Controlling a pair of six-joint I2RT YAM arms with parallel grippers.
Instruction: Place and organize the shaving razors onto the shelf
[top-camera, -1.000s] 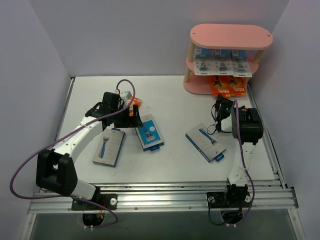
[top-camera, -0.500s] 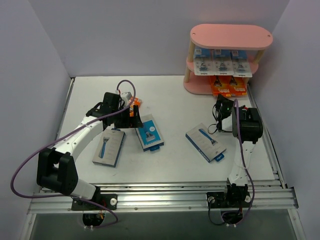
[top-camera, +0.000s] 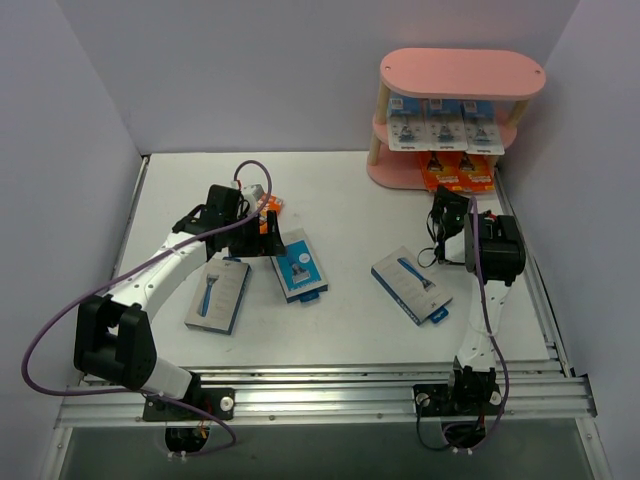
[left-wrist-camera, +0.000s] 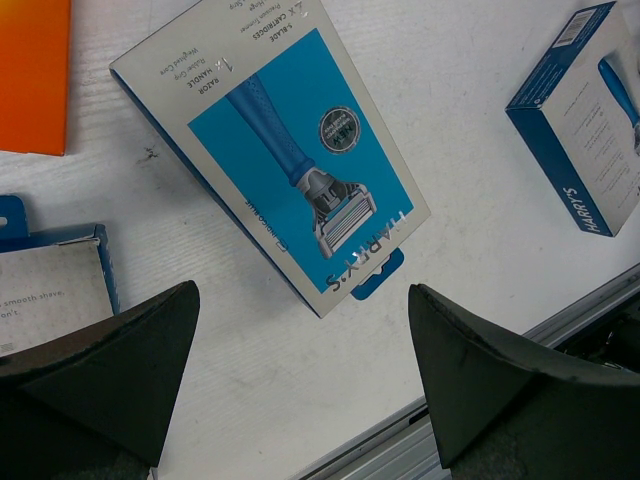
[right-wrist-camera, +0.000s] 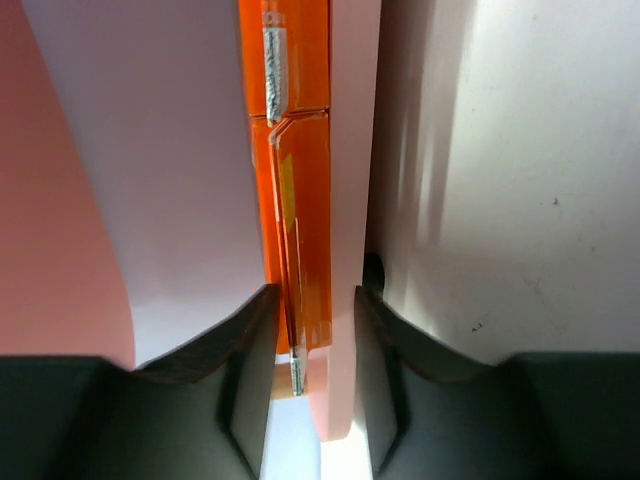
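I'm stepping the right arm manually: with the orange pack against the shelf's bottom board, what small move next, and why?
Probably spread the right arm's fingers wider, then back off. They stand only slightly apart around the orange pack, which lies against the shelf's bottom board, so pulling away might drag it.

Right gripper (top-camera: 446, 207) near shelf (top-camera: 462, 72); orange packs (top-camera: 455, 176) on bottom tier.

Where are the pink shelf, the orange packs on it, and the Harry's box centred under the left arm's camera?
pink shelf (top-camera: 462, 68): top external view, top board.
orange packs (top-camera: 458, 175): top external view, pack fronts on the lowest board.
Harry's box (left-wrist-camera: 285, 150): left wrist view, blue printed panel.
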